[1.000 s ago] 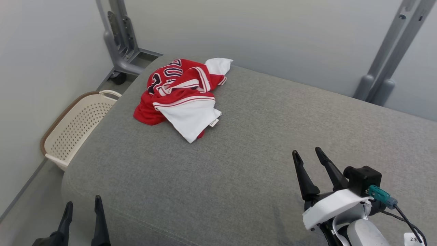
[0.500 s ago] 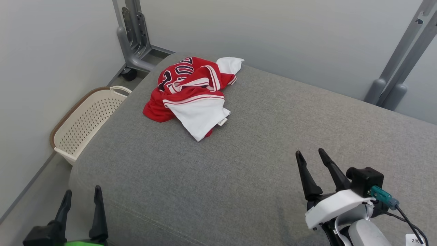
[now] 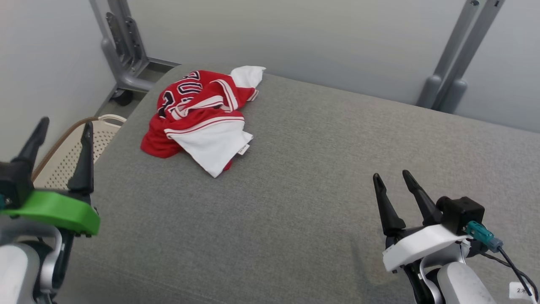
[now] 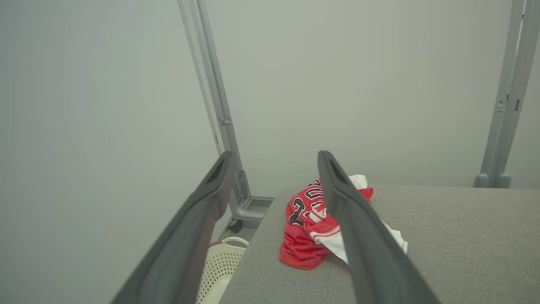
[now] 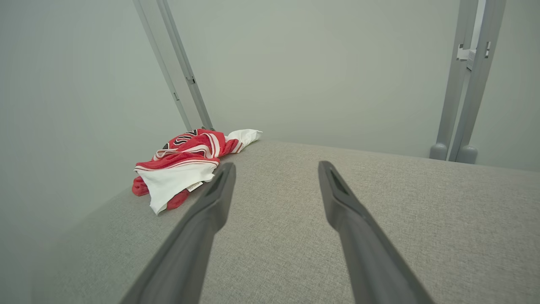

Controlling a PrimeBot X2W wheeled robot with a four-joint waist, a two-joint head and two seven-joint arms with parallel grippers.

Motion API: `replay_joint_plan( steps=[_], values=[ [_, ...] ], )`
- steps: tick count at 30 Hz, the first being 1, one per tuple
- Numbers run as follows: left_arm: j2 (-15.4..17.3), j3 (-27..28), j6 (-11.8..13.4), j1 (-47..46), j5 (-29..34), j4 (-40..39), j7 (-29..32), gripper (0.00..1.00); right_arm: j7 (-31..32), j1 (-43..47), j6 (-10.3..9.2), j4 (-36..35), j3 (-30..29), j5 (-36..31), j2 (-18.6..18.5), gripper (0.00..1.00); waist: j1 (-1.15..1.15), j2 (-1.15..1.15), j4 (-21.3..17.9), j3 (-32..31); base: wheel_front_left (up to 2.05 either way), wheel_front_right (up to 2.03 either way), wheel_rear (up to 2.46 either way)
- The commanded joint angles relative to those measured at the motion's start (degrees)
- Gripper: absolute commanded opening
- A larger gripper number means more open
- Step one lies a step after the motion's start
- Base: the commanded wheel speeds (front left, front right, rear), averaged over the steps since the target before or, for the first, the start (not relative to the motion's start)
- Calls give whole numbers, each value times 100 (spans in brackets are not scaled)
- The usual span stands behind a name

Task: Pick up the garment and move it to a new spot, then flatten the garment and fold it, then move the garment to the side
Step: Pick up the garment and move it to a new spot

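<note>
The garment (image 3: 198,118) is a red and white jersey with dark numbers, lying crumpled at the far left corner of the grey cushioned surface (image 3: 303,169). It also shows in the left wrist view as a garment (image 4: 306,228) partly behind one finger, and in the right wrist view as a garment (image 5: 181,169) ahead to the left. My left gripper (image 3: 65,126) is raised at the near left, open and empty, well short of the jersey. My right gripper (image 3: 390,176) hovers open and empty over the near right of the surface.
A cream perforated laundry basket (image 3: 59,160) stands on the floor left of the surface, partly behind my left gripper. Grey metal frame posts (image 3: 122,50) rise at the back left and another post (image 3: 451,63) at the back right, against a pale wall.
My left gripper has risen from the bottom edge to well up the left side of the head view. The camera has shifted, moving the scene leftward. The right gripper has barely moved.
</note>
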Motion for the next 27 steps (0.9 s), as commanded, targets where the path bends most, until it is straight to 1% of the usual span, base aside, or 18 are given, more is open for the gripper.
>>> replay_joint_plan(
  steps=[1,4,8,12,15,16,22,27],
  values=[
    [81,22,-61,-302,-50,32,114,100,31,-103,-4,-64,-15,-67,-21,100,0,0,-429,341,0,0,0],
    [199,72,-182,-792,-125,205,318,100,78,-191,-4,-178,-64,-148,-22,100,0,0,-667,548,0,0,0],
    [266,135,-347,-1344,-327,627,563,100,147,-369,-4,-354,-128,-282,-22,100,0,0,-996,879,0,0,0],
    [289,277,-473,-1797,-572,1188,651,100,206,-584,-4,-545,-161,-408,-21,100,0,0,-1338,1232,0,0,0],
    [364,376,-557,-2066,-702,1613,678,100,247,-728,-4,-685,-158,-477,-20,100,0,0,-1596,1510,0,0,0],
    [377,435,-615,-2222,-809,1875,707,100,272,-814,-4,-763,-188,-516,-21,100,0,0,-1735,1693,0,0,0],
    [500,480,-791,-2582,-958,2612,855,100,341,-979,-4,-975,-252,-618,-18,100,0,0,-2049,2204,0,0,0],
    [516,520,-896,-2778,-1026,3059,737,100,370,-1035,-4,-1072,-287,-695,-17,100,0,0,-2166,2478,0,0,0]
  ],
)
